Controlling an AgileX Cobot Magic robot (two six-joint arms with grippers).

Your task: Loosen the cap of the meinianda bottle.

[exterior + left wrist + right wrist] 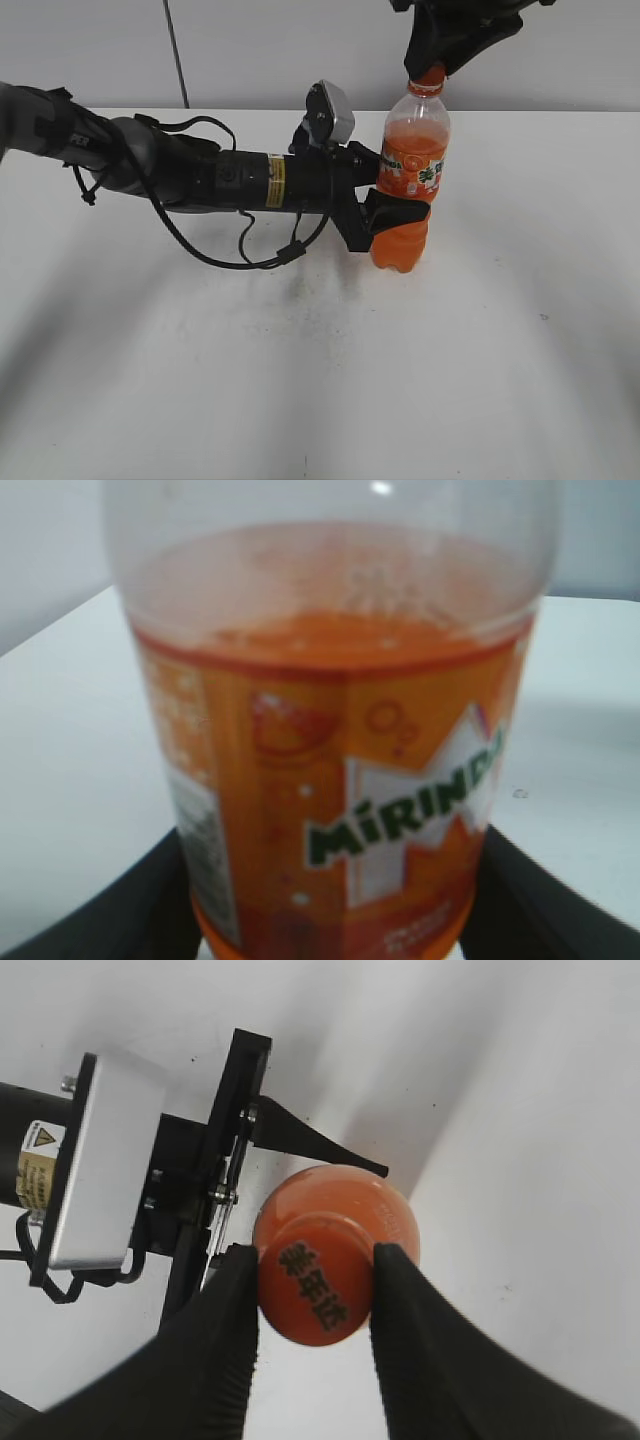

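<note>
Standing on a white table (300, 400) before a pale wall (280, 50), meinianda bottle (410, 180) clamped in left fingers (400, 215), cap (315, 1290) in right fingers (215, 1345).

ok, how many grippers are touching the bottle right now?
2. The left gripper clamps the meinianda bottle at its waist, below the label. The right gripper comes down from above, its fingers closed on the cap.

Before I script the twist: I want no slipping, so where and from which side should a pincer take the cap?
Grip the cap on its round side wall, coming straight down from above: the bottle stands upright, cap topmost. The right pincer already straddles it so.
</note>
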